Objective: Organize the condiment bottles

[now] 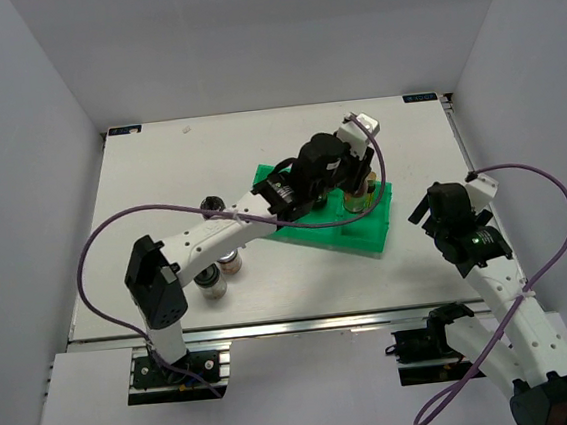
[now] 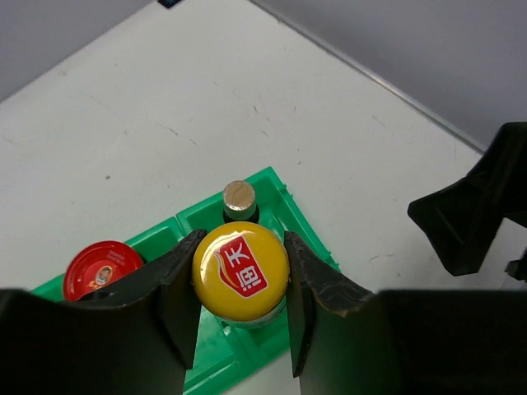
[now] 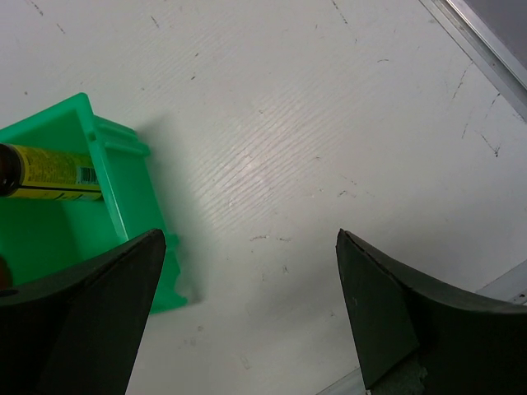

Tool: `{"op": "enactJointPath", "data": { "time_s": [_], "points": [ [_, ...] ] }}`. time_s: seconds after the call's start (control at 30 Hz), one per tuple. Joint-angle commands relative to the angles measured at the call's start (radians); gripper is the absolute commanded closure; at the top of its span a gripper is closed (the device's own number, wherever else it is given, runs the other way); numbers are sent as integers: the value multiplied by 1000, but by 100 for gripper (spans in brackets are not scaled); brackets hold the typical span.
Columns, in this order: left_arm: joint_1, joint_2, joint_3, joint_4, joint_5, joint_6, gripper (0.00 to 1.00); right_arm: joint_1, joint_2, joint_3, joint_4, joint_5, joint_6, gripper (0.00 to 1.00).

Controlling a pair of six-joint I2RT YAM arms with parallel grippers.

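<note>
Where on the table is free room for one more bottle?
Free: the far strip of table behind the green tray, and the near strip before it. Crowded: the tray, where the left tool grips a yellow-capped bottle, and the jars beside the left arm.

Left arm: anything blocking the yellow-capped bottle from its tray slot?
Nothing visible. The left fingers grip the yellow-capped bottle at the green tray; the tan-capped bottle stands just behind, and the red-lidded jar is off to one side.

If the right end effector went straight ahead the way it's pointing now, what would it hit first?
Probably the bare table, just beside the green tray's outer wall. The right end effector is open with nothing between its fingers, though depth is hard to judge.
</note>
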Motion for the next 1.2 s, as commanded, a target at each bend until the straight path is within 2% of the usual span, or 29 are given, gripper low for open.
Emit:
{"op": "enactJointPath", "data": {
  "time_s": [0.0, 0.47, 0.87, 1.07, 1.17],
  "points": [
    [-7, 7, 41, 124, 20, -20, 100, -4, -16, -6, 40, 4, -9, 11],
    [-7, 133, 52, 190, 1, -49, 100, -5, -13, -35, 75, -40, -53, 11],
    [-7, 161, -33, 256, 8, -103, 100, -4, -11, -44, 91, -55, -67, 11],
    [-7, 188, -36, 257, 37, -123, 96, -4, -15, -44, 92, -54, -70, 11],
    [-7, 190, -36, 251, 33, -124, 84, -5, -15, -45, 94, -58, -73, 11]
  ]
}}
